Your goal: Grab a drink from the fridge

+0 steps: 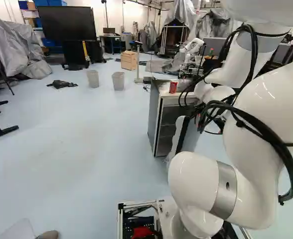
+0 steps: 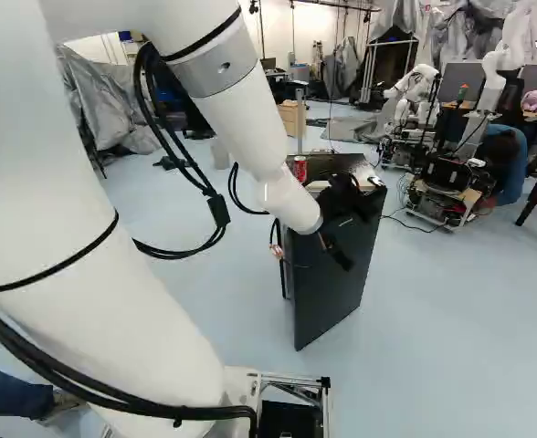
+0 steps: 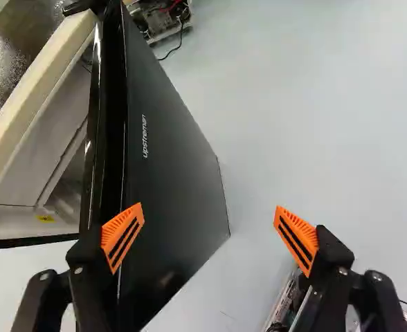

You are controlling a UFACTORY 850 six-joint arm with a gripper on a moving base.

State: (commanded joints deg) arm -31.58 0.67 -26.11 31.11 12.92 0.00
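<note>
My gripper [image 2: 342,219] is at the dark outer side of the fridge door [image 2: 337,283] in the right base view. In the wrist view the gripper [image 3: 210,232] stands wide open with nothing gripped; one orange-padded finger overlaps the door [image 3: 169,180] near its edge, the other is over the floor. Whether that finger touches the door I cannot tell. The door stands open; past its edge shows the pale interior [image 3: 48,155]. In the left base view the fridge [image 1: 155,112] shows its shelves, with a red can [image 1: 173,86] upright on top. No drink inside can be made out.
Another robot [image 2: 418,91] stands beyond the fridge, near a wheeled base [image 2: 442,196]. Two grey bins [image 1: 118,80] and a wooden box [image 1: 129,59] are farther back. A dark cloth [image 1: 62,84] lies on the floor. A person's leg [image 2: 13,392] shows beside my base.
</note>
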